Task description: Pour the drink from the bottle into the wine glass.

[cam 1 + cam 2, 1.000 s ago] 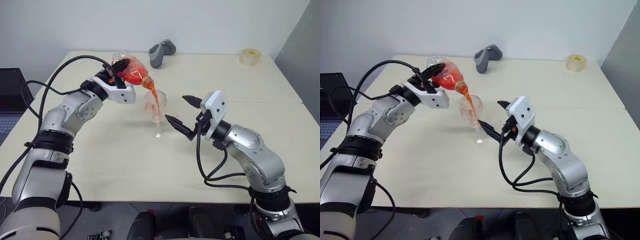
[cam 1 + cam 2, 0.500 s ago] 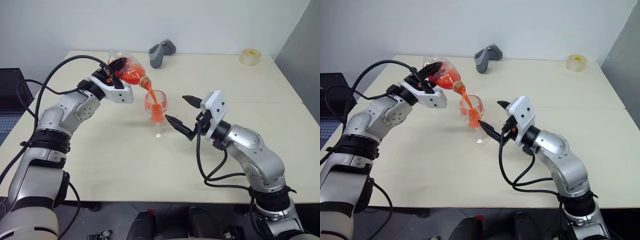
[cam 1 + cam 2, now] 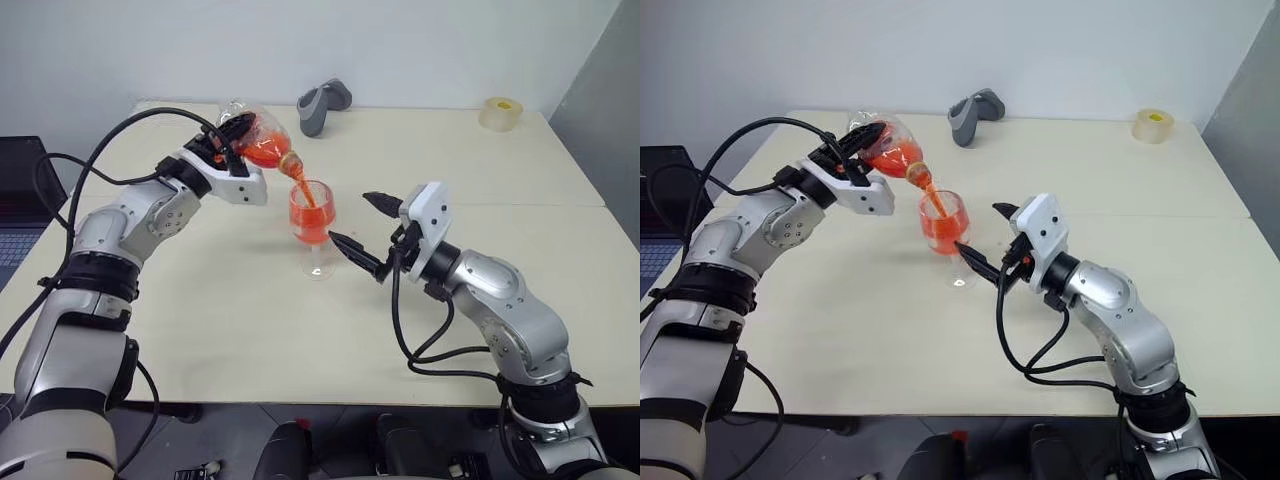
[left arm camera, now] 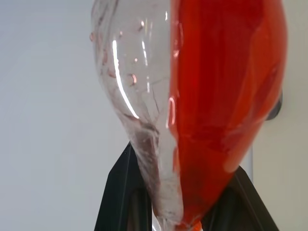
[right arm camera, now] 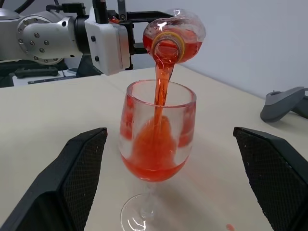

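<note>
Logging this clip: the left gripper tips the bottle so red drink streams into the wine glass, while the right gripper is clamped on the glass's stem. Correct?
Not quite. The right gripper is open, its fingers apart on either side of the wine glass without touching it, as the right wrist view shows. The left gripper does tip the bottle, pouring drink.

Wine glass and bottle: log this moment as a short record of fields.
bottle: tilted, mouth down over the glass, partly full
held by: left pincer, shut on bottle
drink: red stream falling into the bowl
wine glass: upright on table, bowl partly filled
right pincer: open, beside the glass, not touching
spill: small red drop on table
</note>
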`<state>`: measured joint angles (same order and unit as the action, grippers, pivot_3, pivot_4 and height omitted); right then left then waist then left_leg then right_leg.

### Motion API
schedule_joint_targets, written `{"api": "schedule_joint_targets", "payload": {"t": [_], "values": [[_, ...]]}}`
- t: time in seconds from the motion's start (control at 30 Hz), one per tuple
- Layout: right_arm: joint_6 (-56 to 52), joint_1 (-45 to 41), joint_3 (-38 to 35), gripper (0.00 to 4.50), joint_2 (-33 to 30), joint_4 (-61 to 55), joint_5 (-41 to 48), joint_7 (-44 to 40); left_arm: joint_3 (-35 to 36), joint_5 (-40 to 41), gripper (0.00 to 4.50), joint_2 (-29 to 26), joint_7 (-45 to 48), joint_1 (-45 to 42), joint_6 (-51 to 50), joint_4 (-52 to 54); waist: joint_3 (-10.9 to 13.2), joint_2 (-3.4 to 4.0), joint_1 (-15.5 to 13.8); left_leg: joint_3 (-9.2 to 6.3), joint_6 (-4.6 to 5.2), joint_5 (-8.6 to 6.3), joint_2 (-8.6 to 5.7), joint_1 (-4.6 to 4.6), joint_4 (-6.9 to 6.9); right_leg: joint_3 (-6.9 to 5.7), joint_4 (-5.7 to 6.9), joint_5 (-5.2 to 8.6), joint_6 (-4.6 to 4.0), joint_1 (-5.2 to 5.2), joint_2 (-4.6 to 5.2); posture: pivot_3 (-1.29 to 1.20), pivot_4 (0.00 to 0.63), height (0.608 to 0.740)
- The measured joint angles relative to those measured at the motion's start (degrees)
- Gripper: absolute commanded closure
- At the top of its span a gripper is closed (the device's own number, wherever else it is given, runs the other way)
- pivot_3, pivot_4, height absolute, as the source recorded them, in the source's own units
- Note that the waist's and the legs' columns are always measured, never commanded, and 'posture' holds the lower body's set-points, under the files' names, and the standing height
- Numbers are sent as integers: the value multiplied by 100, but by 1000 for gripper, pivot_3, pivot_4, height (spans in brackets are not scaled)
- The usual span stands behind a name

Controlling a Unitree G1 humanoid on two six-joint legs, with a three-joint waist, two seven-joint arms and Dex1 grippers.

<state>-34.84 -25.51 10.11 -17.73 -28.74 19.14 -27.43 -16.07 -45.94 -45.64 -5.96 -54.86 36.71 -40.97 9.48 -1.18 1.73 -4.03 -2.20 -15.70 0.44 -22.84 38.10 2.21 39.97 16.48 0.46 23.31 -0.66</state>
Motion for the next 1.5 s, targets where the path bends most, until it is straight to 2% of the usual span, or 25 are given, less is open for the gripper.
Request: {"api": "schedule_joint_targets", "payload": {"t": [0.63, 1.0, 1.23, 1.5], "values": [[0, 2, 16, 0, -12, -2, 0, 0, -8, -8, 3727, 11, -54, -92, 26, -41, 0, 0, 0, 0, 0, 0, 0, 0, 1, 0, 1, 0, 0, 0, 0, 0, 150, 740], [0, 18, 28, 0, -12, -2, 0, -1, -7, 363, 3730, 201, 281, -82, 6, -10, 0, 0, 0, 1, 0, 0, 0, 0, 1, 1, 1, 0, 0, 0, 0, 0, 150, 740], [8, 19, 41, 0, -21, -2, -3, -22, 133, 1026, 3753, 327, 717, 175, -178, 148, 0, 0, 2, 0, -1, 1, 0, 0, 2, 1, 2, 0, 0, 0, 0, 0, 150, 740], [141, 22, 71, 0, -185, -46, 21, -296, 819, 2713, 3754, 859, 1874, 836, -1084, 856, 0, 0, 7, -3, -1, 1, 0, -1, 7, -1, 5, 0, -1, 0, 1, 0, 150, 740]]}}
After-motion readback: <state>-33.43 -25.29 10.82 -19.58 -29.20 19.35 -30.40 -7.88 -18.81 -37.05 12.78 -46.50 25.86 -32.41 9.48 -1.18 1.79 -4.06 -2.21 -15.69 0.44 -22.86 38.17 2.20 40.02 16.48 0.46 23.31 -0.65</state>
